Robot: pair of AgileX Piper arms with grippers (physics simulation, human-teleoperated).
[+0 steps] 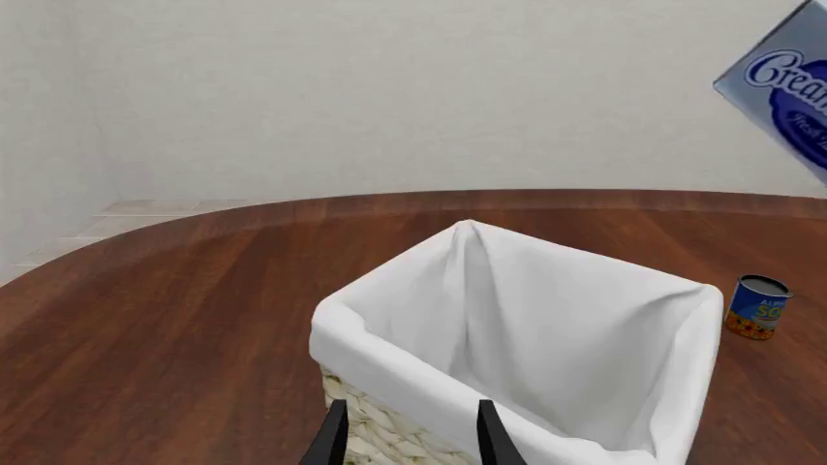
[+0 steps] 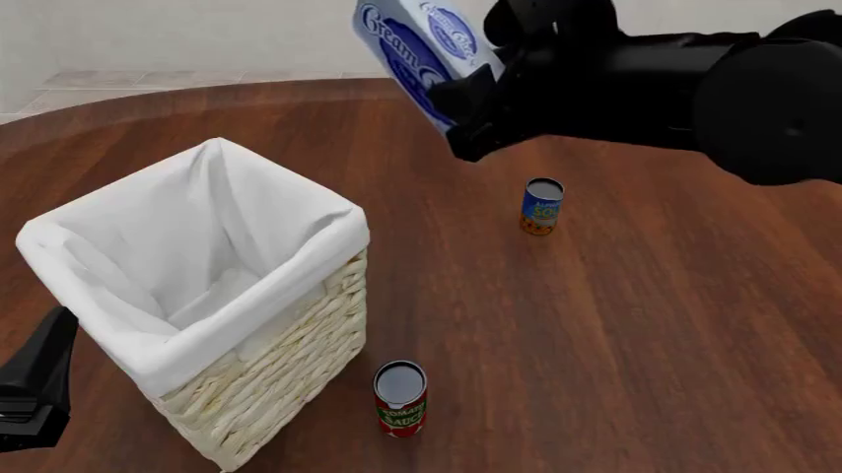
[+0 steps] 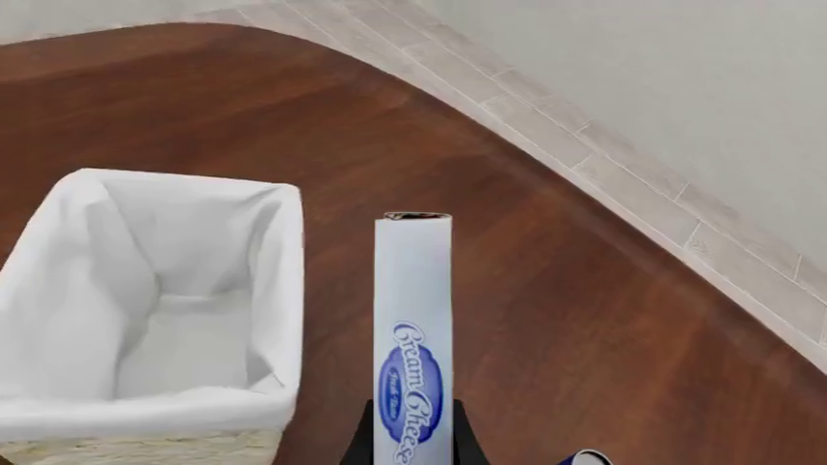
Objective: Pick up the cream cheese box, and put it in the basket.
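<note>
Risk lies in an early release: the cream cheese box (image 2: 424, 54) is held clamped in the right gripper (image 3: 411, 441), high above the table (image 2: 632, 315) and off to the side of the basket (image 2: 197, 286), not over its opening. If dropped here, the rim could be missed. The left gripper (image 1: 411, 431) is seen apart, empty, beside the basket.

cream cheese box (image 1: 784, 87): cut by frame edge | blue can (image 2: 541, 206): label unreadable
</note>
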